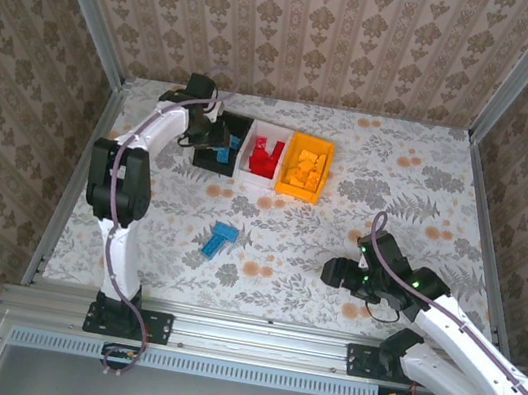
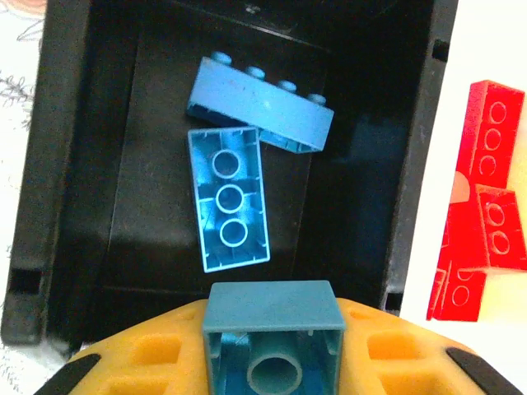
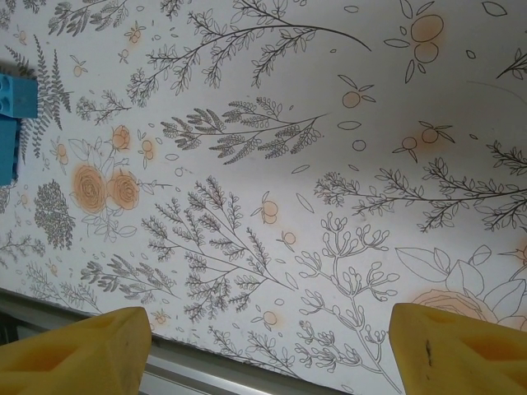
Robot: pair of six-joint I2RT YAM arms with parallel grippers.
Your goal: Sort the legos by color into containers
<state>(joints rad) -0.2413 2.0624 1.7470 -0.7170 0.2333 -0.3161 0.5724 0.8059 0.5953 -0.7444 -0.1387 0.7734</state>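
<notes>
My left gripper (image 1: 215, 139) hovers over the black container (image 1: 222, 155), shut on a small blue lego (image 2: 273, 333) held between its yellow fingers (image 2: 148, 354). Below it, two blue legos (image 2: 228, 202) lie on the floor of the black container (image 2: 74, 164), one leaning on the other. Red legos (image 1: 265, 156) fill the white container (image 1: 247, 159), and orange-yellow legos (image 1: 306, 171) sit in the orange container (image 1: 285, 183). Two blue legos (image 1: 220, 239) lie on the table; both of them (image 3: 16, 115) show at the left edge of the right wrist view. My right gripper (image 1: 336, 270) is open above bare cloth, its fingers (image 3: 74, 350) wide apart.
The flowered tablecloth (image 1: 399, 180) is bounded by patterned walls and a metal rail (image 1: 242, 331) along the near edge. That rail (image 3: 214, 374) lies just below my right gripper. Red legos (image 2: 486, 206) in the white container lie just right of my left gripper.
</notes>
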